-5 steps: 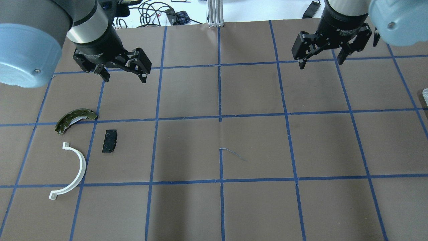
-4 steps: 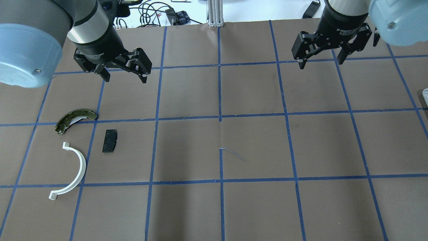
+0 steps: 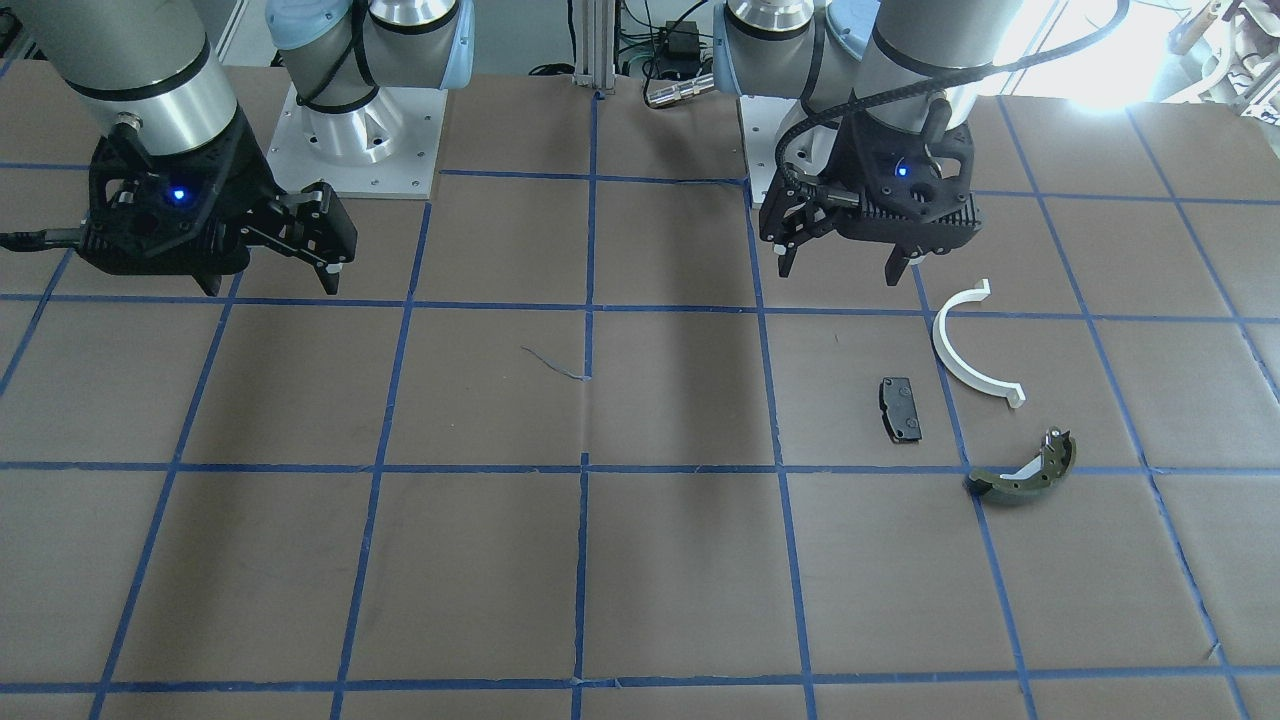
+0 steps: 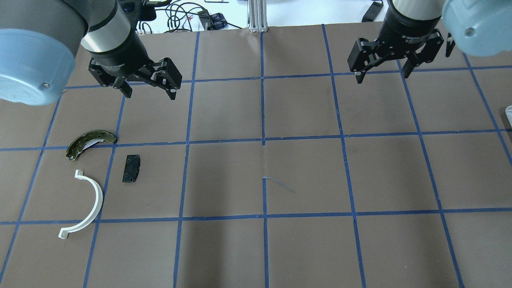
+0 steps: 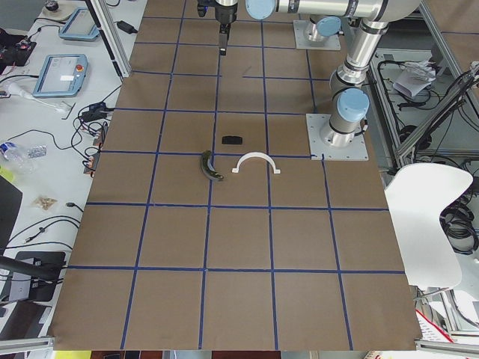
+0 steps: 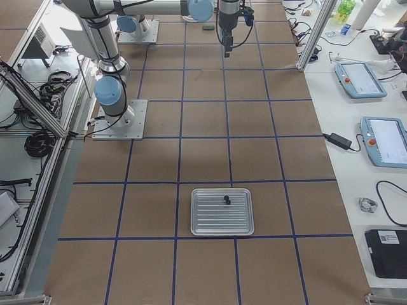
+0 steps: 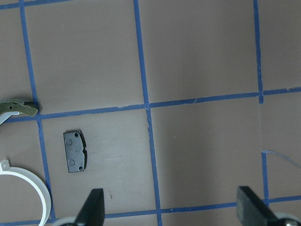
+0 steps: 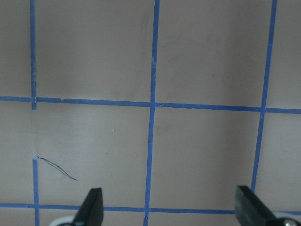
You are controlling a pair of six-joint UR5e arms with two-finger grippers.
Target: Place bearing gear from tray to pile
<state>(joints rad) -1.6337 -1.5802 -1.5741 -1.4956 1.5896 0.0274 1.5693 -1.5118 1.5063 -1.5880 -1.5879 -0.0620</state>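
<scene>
While the left gripper [image 4: 151, 96] and right gripper [image 4: 382, 77] hang wide apart, empty, the small black bearing gear [image 6: 226, 201] sits on the ribbed silver metal tray [image 6: 210, 222] — well apart from the pile [image 3: 900, 409]: white plastic half-ring [image 4: 94, 200], black rectangular pad [image 4: 131, 168], olive-green curved brake shoe [image 4: 90, 143].

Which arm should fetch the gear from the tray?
Right. The tray with the gear lies far out on the robot's right; the right gripper is open, empty and on that side. The left gripper hangs near the pile.
</scene>
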